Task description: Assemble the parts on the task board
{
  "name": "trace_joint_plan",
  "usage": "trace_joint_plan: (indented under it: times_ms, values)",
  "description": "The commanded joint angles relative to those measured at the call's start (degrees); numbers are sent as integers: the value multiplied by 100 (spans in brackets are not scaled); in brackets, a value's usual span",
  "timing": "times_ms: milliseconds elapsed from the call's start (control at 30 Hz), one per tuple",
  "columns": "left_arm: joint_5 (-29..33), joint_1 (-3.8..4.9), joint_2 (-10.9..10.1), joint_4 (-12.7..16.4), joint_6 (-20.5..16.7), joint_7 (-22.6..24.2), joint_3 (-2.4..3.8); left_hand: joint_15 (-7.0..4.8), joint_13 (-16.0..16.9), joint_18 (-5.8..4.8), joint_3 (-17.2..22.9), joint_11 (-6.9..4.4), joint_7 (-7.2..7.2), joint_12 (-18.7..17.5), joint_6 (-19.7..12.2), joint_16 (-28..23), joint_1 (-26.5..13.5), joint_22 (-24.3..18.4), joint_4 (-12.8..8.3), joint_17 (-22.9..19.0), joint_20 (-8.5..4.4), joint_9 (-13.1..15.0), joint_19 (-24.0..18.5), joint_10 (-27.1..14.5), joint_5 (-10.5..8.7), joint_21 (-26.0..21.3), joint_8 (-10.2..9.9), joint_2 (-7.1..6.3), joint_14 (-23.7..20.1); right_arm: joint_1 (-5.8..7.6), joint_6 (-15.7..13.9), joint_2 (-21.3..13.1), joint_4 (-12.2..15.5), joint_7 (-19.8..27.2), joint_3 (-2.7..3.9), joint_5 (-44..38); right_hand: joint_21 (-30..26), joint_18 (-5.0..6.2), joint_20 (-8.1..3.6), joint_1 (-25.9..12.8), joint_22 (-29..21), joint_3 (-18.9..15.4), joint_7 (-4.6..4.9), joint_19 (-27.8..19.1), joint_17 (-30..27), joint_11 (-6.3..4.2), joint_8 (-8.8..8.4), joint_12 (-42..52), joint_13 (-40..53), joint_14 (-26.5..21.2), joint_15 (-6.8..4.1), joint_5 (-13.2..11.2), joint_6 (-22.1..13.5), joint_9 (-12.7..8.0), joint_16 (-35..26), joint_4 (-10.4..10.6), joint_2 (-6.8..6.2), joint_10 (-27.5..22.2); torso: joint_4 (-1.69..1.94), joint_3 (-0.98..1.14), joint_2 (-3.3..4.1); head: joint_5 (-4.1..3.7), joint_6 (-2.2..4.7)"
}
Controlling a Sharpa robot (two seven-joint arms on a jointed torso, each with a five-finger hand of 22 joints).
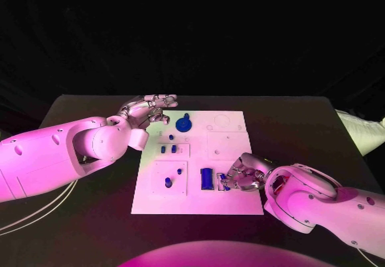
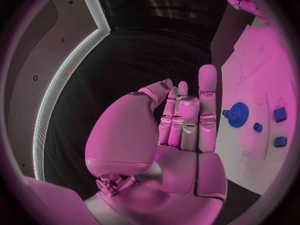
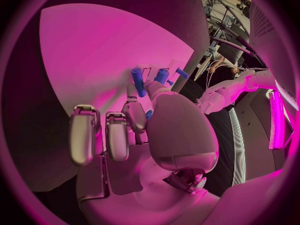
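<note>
Resting on the board [image 1: 232,206] at its 4 o'clock edge, the right hand [image 1: 245,175] pinches a small blue part [image 1: 222,184], mostly hidden by fingers; the left hand [image 1: 148,108] hovers at 11 o'clock, fingers loosely apart, holding nothing, beside the gear [image 1: 183,123]

— Where's the gear [image 1: 183,123]?
— On the task board [image 1: 232,201], just beside the left hand's [image 1: 149,109] fingers [image 1: 163,100].
— And the pegs?
— One peg [image 1: 207,178] lies just beside the right hand's [image 1: 245,173] fingers [image 1: 228,179]; small parts [image 1: 168,149] sit between both hands.
</note>
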Motion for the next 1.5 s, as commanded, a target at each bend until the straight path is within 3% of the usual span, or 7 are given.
trace_joint_plan:
  times_ms: [33, 733, 900, 1500]
  values:
    - [-45, 4, 8, 21, 120, 13, 4, 7, 4, 65, -34, 3, 5, 33, -38, -2, 4, -8, -14, -5, 32, -5, -15, -25, 33, -17, 38, 38, -23, -7, 184, 36, -19, -28, -6, -41, 23, -90, -32, -50, 9, -37, -2, 32, 1182, -25, 30, -9, -10, 547, -29, 18, 45, -4, 32, 0, 1, 45, 5, -4, -3, 7, -3]
    - [-46, 4, 1, 27, 147, -7, 4, 8, 3, 66, -42, 6, 9, 37, -46, 0, -2, -13, -14, -8, 33, -6, -16, -34, 31, -24, 38, 35, -24, -7, 149, 96, -33, -13, -8, -79, 71, -106, -54, -285, 86, -264, -37, 63, 1243, -54, 80, 87, 58, 561, -52, 55, 95, 93, 76, 169, 161, 116, 2, 0, -3, 12, -3]
    - [-46, 4, 2, 27, 155, -13, 4, 9, 3, 66, -45, 8, 10, 39, -49, 2, -7, -14, -12, -7, 34, -6, -15, -38, 31, -26, 39, 35, -24, -7, 157, 102, -40, -9, -8, -80, 88, -111, -66, -440, 113, -432, -52, 75, 1251, -67, 106, 155, 106, 562, -63, 210, 120, 145, 81, 240, 226, 157, 5, 1, -1, 7, -7]
    - [-89, 4, 3, 19, 176, -50, 4, 11, 2, 68, -49, 9, 11, 41, -53, -7, -12, -26, -10, -29, 35, -7, -20, -43, 31, -43, 40, 35, -31, -7, 145, 112, -25, 16, -8, -111, 88, -112, -81, -785, 123, -1015, -76, 75, 1252, -85, 133, 206, 158, 562, -79, -244, 121, 269, 81, 251, 248, 192, -2, 1, -5, 4, 1]
